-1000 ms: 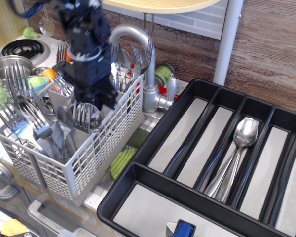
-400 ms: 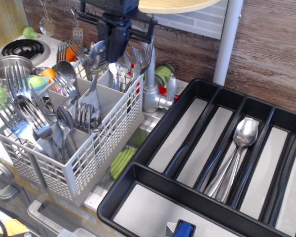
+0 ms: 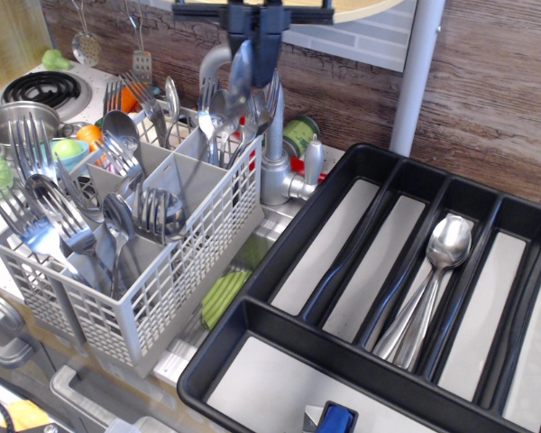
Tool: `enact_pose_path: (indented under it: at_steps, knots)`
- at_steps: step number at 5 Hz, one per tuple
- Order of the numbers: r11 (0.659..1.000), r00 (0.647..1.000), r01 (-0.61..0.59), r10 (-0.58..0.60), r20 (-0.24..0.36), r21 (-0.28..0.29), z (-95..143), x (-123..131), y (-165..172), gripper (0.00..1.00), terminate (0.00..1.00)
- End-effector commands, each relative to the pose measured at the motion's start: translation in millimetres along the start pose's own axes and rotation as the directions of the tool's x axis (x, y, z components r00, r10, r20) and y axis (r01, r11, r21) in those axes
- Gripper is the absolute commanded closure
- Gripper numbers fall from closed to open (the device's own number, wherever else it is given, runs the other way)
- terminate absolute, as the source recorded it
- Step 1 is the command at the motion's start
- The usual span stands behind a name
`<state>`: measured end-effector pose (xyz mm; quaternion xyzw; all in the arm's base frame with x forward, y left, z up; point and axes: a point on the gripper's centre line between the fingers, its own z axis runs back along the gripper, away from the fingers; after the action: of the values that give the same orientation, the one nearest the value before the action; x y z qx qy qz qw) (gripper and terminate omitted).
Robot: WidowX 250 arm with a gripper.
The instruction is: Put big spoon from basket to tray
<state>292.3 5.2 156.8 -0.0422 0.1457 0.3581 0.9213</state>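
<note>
1. At top centre, gripper (image 3: 255, 41) hanging from the upper frame edge, dark fingers (image 3: 269, 36) pointing down, clamped narrow on the big spoon (image 3: 240, 77).
2. Big spoon held upright and clear of the basket (image 3: 153, 298), bowl at the fingers, slim handle trailing down toward the far right corner of the basket; lower end lost among other cutlery, exact tip not readable.
3. Basket at left, light grey lattice, dividers forming several compartments; forks (image 3: 36, 194) crowding the left compartments, a smaller spoon (image 3: 117, 221) near the middle, more forks and spoons in the far compartments.
4. Just right of the basket's far corner, steel faucet (image 3: 275, 162) rising behind the held spoon.
5. Tray (image 3: 343, 356) at right, black with pale grey bottoms, long parallel slots; well apart from the held spoon.
6. Two spoons (image 3: 437, 266) lying together in one of the tray's middle slots, bowls toward the far end.
7. Far left: pot (image 3: 9, 122) on the stove top, green and orange toy food beside it.
8. Near edge of tray: small blue object (image 3: 336, 419), partly cut off.
</note>
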Motion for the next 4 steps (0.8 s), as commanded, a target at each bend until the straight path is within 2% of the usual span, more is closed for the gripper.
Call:
enact_pose_path:
  at_steps: [1, 2, 3, 4]
  knots:
    - [0.917, 0.943, -0.324, 0.295, -0.153, -0.232, 2.6, -16.9, -26.3, 1.00, 0.00]
    - [0.813, 0.875, -0.481, 0.425, -0.231, -0.327, -21.1, -23.5, -49.1, 1.00, 0.00]
    - [0.754, 0.824, -0.563, 0.483, -0.296, -0.338, -29.4, -19.7, -61.9, 1.00, 0.00]
    - [0.706, 0.795, -0.605, 0.509, -0.329, -0.369, -35.2, -15.9, -80.3, 1.00, 0.00]
